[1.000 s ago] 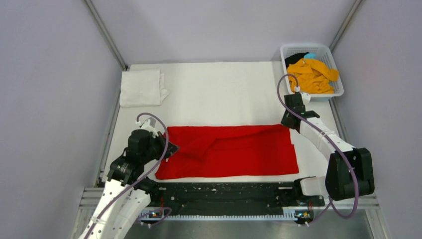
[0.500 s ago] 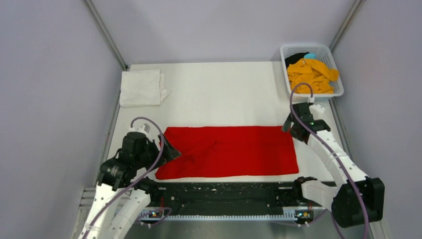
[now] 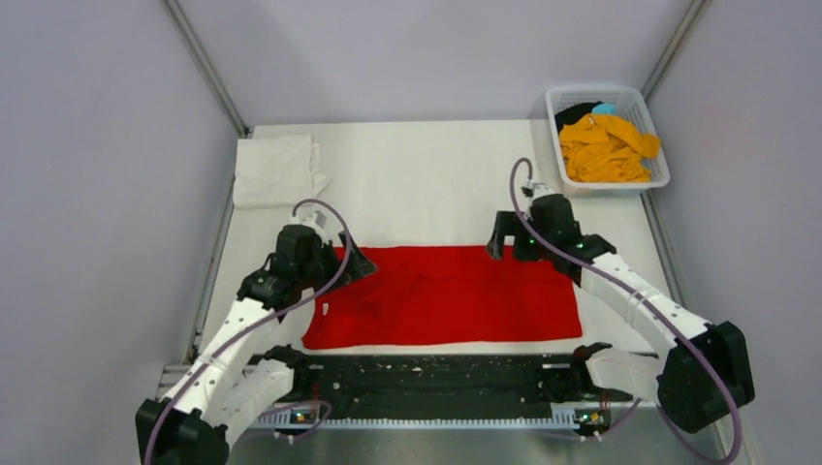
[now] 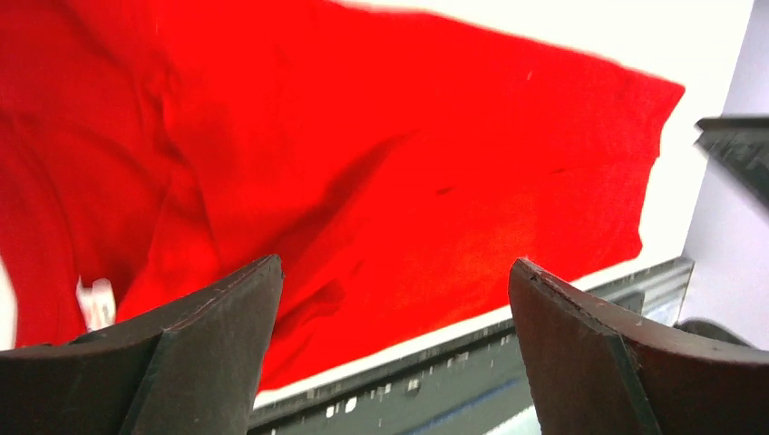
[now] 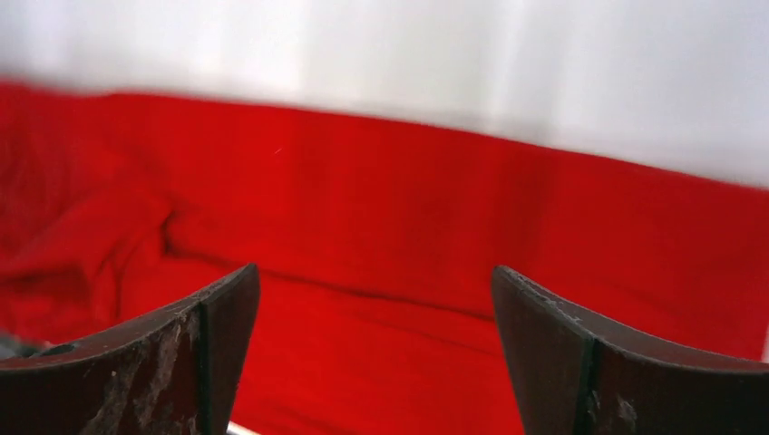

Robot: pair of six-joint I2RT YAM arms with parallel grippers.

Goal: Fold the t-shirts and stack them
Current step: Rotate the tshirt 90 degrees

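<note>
A bright red t-shirt point(image 3: 446, 295) lies folded into a flat rectangle near the table's front edge. It fills the left wrist view point(image 4: 363, 136) and the right wrist view point(image 5: 408, 199). My left gripper point(image 3: 355, 262) point(image 4: 394, 265) hovers open over the shirt's far left corner, nothing between its fingers. My right gripper point(image 3: 504, 242) point(image 5: 374, 271) stands open above the far edge, right of centre, also holding nothing. A folded white t-shirt point(image 3: 274, 170) lies at the far left. An orange-yellow t-shirt point(image 3: 606, 147) and a black one point(image 3: 578, 112) sit bunched in the basket.
The white lattice basket point(image 3: 556, 98) stands at the far right corner. Bare white table point(image 3: 426, 184) stretches between the white shirt and the basket. A black rail point(image 3: 436, 373) runs along the near edge, between the arm bases.
Both grippers have opened and let go of the red shirt, which now lies flatter. The left gripper moved slightly right; the right one swung left over the far edge.
</note>
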